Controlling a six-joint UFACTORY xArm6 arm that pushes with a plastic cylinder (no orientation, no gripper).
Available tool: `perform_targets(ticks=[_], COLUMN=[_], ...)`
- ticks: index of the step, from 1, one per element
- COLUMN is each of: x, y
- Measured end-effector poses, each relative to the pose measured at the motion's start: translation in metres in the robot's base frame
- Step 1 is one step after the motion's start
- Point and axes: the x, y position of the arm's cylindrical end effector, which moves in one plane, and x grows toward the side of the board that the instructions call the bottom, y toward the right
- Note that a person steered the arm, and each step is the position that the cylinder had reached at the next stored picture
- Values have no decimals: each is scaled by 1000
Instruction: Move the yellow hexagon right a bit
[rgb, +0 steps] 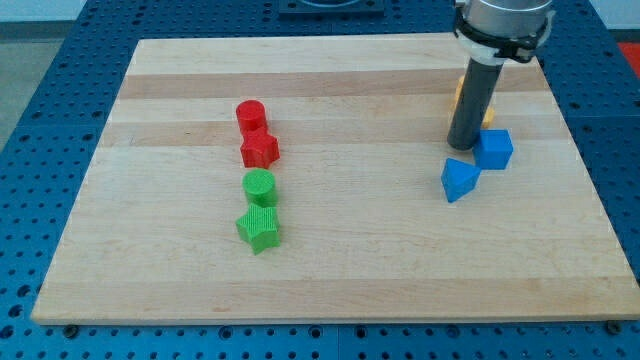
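Overall, a pale wooden board fills most of the view, lying on a blue perforated table. No bins, trays or other containers anywhere; blocks sit straight on the wood.

Next largest is the arm's dark rod, coming down from a grey collar at far right. My tip rests on the board; it's a plain rod, nothing to open or close, and it has hold of nothing.

The yellow hexagon is mostly hidden behind the rod, w/ only slivers of yellow-orange showing on either side of it, far right of the board. Shape can't be confirmed from what shows. My tip looks to be just in front of it, on its near-left side; can't tell whether they touch.

Just right of the tip sits a blue cube, and near it, slightly left, a blue wedge-like block.

Centre-left, well apart from the tip, a column runs far to near: red cylinder, red star, green cylinder, green star.

To do this step well, I judge the tip should get squarely on the hexagon's left face, approx mid-height of that side, then push right slowly and briefly. An off-centre contact would likely spin it or shove it farther away. Stop early; the right edge is close.
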Motion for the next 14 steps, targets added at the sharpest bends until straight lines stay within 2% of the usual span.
perform_targets(ticks=[2,3,4,14], x=[0,-3,-17,-34], y=[-3,-28,-33,-1])
